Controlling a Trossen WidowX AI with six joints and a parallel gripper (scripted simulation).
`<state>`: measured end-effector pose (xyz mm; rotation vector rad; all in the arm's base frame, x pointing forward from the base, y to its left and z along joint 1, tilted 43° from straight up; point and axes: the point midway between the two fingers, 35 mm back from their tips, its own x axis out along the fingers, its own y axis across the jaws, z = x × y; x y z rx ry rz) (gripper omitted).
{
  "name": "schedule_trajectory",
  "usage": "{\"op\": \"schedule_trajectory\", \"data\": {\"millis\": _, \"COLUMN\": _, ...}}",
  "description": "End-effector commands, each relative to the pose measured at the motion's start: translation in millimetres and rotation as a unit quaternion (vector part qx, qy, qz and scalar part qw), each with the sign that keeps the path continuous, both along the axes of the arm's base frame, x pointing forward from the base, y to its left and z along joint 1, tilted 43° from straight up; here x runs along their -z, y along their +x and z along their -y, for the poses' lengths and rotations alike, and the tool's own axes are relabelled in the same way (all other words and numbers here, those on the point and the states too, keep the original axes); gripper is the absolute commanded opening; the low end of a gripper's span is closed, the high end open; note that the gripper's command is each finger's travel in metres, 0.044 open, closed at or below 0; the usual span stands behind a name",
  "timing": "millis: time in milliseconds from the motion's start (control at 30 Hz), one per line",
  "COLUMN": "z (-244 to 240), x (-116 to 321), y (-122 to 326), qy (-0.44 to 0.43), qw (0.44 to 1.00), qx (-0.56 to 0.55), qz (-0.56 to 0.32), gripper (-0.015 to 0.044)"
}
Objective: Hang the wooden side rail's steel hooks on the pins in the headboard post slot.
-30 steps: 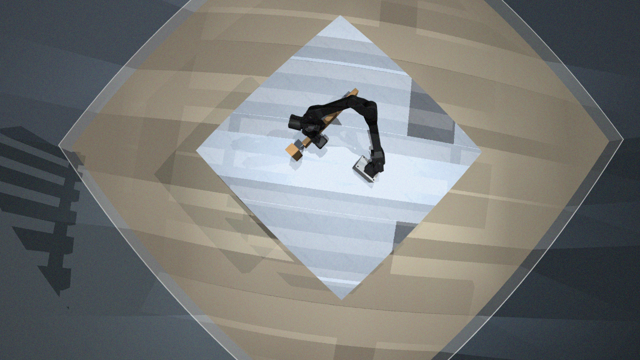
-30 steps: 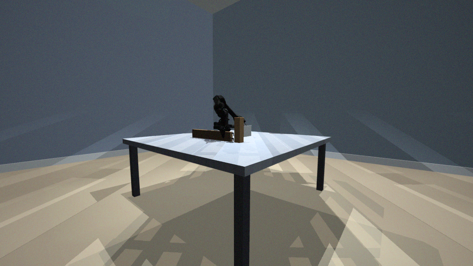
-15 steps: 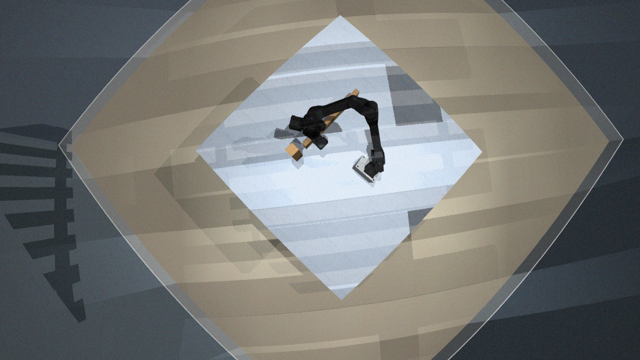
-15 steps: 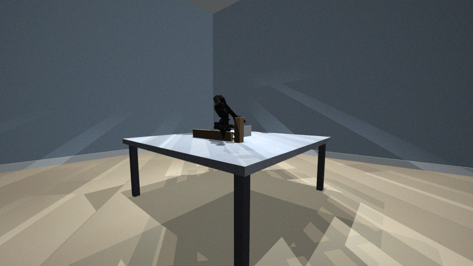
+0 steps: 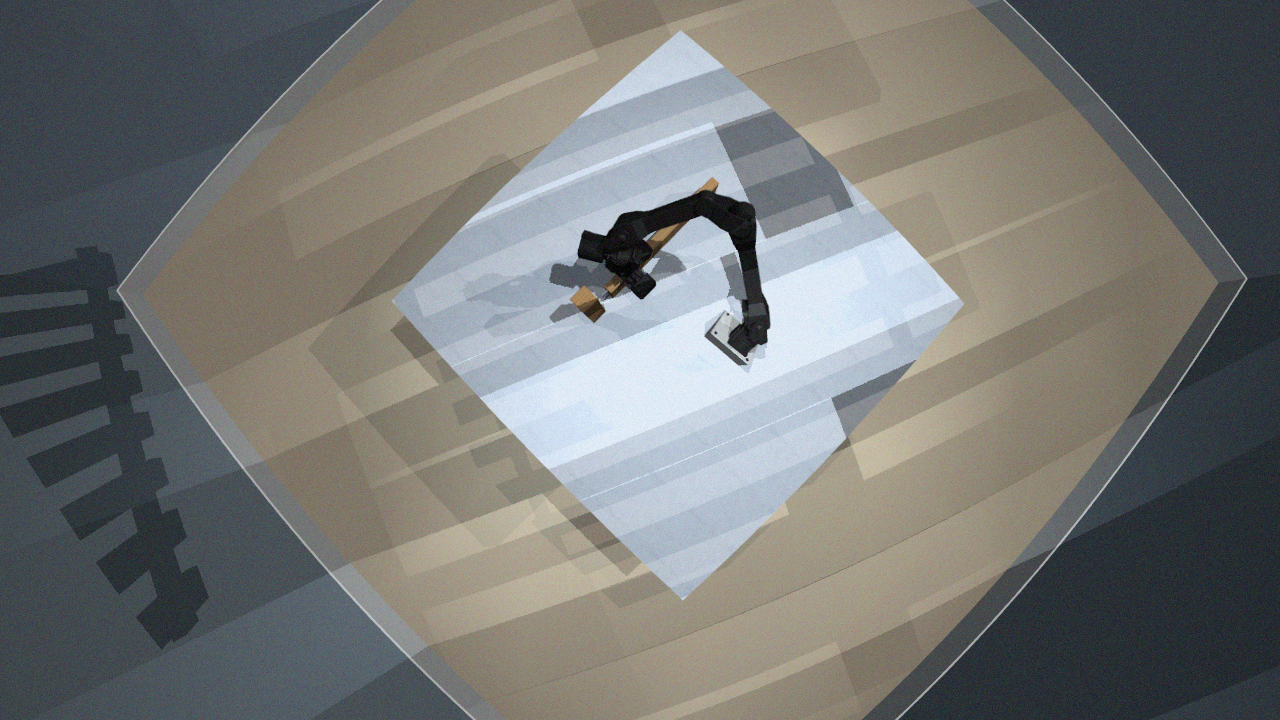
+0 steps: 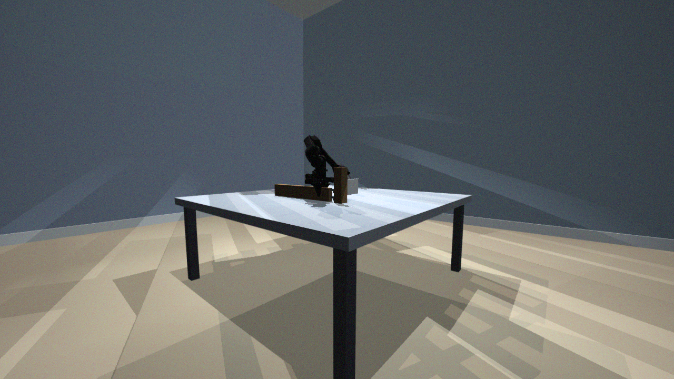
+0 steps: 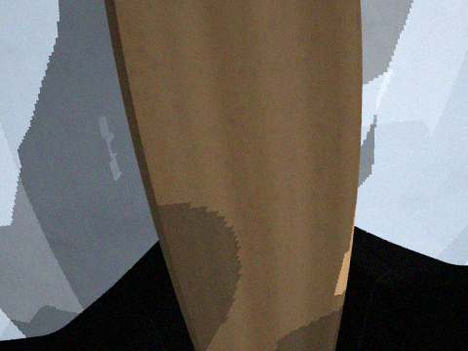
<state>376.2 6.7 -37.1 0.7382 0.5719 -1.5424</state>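
- Post upright on worktop, just past rail's hook end
- Arm crosses above rail
- Rail low over worktop, long axis diag. in top view, hooks twd post
- Claw clamped on rail

A plain room is showing, its exact kind staying unclear: blue-gray walls are meeting in a corner, pale baseboards are edging a tan floor, and a dark-legged table is standing there.
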Motion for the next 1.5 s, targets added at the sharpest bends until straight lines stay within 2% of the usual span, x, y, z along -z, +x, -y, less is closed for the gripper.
{"op": "schedule_trajectory", "data": {"millis": 0, "z": -1.0, "x": -0.7, "y": -0.3, "qy": 0.001, "qw": 1.000, "qx": 0.004, "qz": 0.003, "gripper": 0.0000}}
{"op": "schedule_trajectory", "data": {"millis": 1467, "z": -6.0, "x": -6.1, "y": -0.1, "qy": 0.001, "qw": 1.000, "qx": 0.004, "qz": 0.003, "gripper": 0.0000}}
